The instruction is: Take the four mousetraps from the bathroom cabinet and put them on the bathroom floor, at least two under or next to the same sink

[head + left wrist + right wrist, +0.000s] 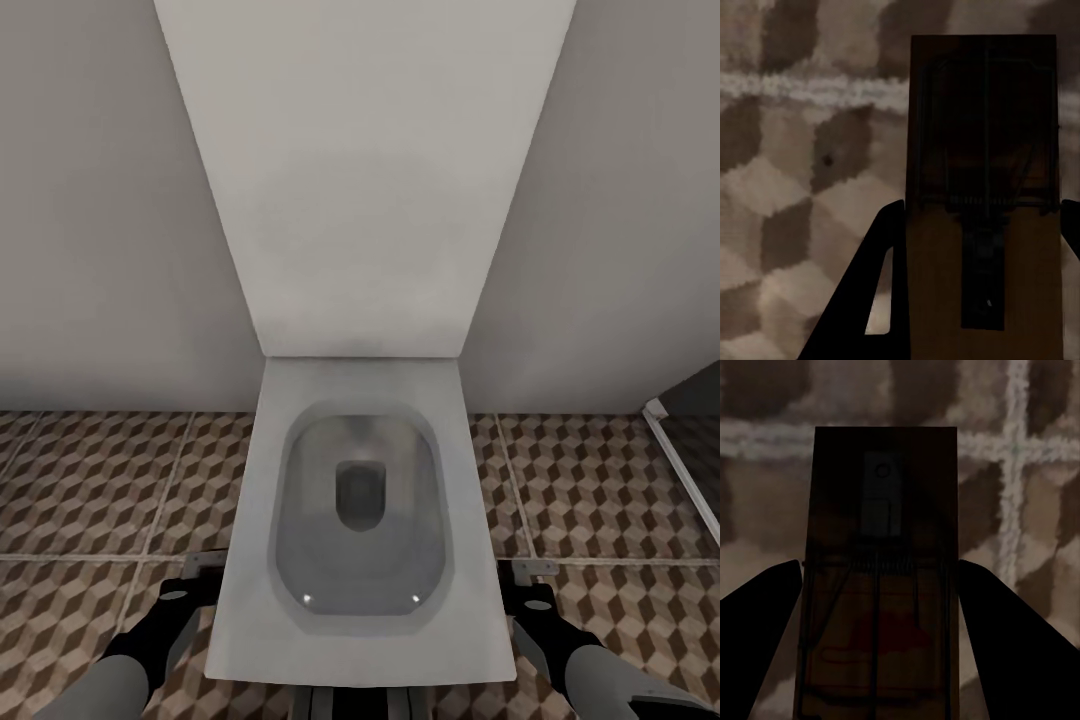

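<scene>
Left of the white toilet [360, 500], the left gripper [197, 570] hung low over the cube-patterned bathroom floor [110, 480], its dark fingers [870, 292] closed against the long edges of a brown mousetrap [982, 202] wedged between them. Right of the toilet, the right gripper [527, 575] likewise pinched a second mousetrap [881, 570] between its fingers [1020, 645] above the tiles.

Both mousetraps [982, 225] [877, 585] cut off by frame edge; toilet [360, 520] hides floor.
</scene>
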### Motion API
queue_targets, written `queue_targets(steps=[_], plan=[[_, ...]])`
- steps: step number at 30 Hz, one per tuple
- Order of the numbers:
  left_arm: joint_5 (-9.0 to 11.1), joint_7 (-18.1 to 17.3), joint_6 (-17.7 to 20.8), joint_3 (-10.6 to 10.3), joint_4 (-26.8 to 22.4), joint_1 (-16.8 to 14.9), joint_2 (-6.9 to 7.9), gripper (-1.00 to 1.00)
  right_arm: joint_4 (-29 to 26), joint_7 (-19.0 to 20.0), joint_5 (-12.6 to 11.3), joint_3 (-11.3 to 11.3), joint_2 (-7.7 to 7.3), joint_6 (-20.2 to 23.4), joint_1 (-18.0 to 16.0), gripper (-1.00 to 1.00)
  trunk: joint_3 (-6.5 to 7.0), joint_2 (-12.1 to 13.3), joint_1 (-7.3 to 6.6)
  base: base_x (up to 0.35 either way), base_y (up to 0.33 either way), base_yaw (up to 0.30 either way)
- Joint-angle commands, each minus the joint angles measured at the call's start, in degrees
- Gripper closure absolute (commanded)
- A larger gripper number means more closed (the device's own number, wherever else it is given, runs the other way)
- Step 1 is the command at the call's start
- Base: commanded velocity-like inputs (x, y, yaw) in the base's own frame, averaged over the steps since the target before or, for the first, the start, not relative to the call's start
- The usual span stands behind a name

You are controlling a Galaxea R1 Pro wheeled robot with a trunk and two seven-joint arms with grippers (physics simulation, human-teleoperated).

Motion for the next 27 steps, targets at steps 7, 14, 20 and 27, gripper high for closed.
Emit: queue_targets(steps=[7, 14, 20, 27], plan=[[-0.7, 0.1, 0.3, 0.3, -0.1, 0.0, 0.06, 1.0, 0.1, -0.1, 0.6, -0.4, 0.02, -0.2, 0.0, 1.0, -0.03, 0.0, -0.01, 0.0, 0.0, 0.0], [-0.7, 0.1, 0.3, 0.3, 0.0, 0.0, 0.09, 1.0, 0.1, -0.1, 0.6, -0.4, 0.02, -0.2, 0.0, 1.0, -1.14, -0.1, 0.12, 0.0, 0.0, 0.0], [-0.7, 0.1, 0.3, 0.3, -0.1, 0.0, 0.07, 1.0, 0.1, -0.1, 0.6, -0.4, 0.02, -0.2, 0.0, 1.0, -1.14, -0.1, 0.12, 0.0, 0.0, 0.0], [-0.7, 0.1, 0.3, 0.3, -0.1, 0.0, 0.09, 1.0, 0.1, -0.1, 0.6, -0.4, 0.02, -0.2, 0.0, 1.0, -1.14, -0.1, 0.12, 0.0, 0.0, 0.0]])
